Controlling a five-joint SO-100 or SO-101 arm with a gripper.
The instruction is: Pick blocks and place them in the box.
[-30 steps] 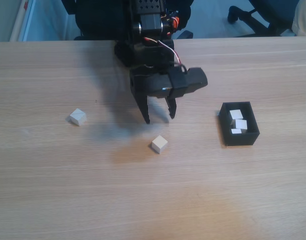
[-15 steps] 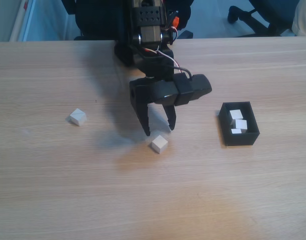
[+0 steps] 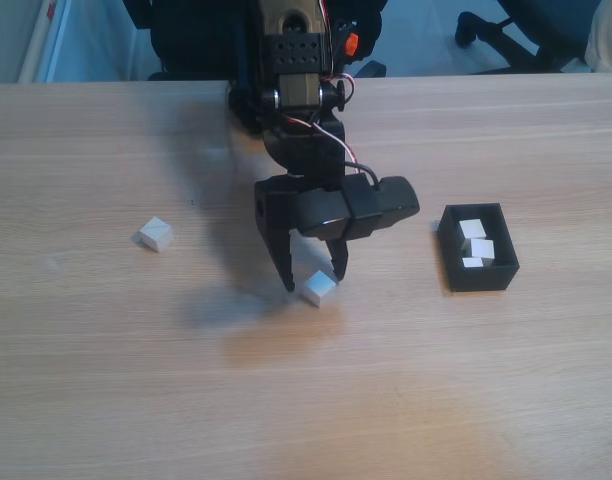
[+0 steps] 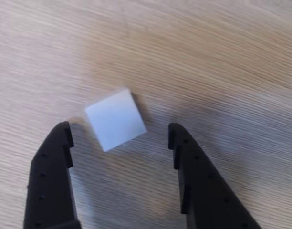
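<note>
The end effector (image 3: 314, 280) hangs half open, gripping nothing. A pale cube (image 4: 115, 119) lies just beyond its fingertips on the tabletop (image 3: 106, 380).

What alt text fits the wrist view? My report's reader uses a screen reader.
An open black claw hangs over a pale wooden table, with a whitish block lying between and just beyond its two fingertips. Neither finger clearly touches the block.

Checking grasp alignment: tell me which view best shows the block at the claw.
The wrist view: the block sits large and unobstructed just ahead of the open claw. The fixed view shows it small, in full view between the claw fingers.
</note>
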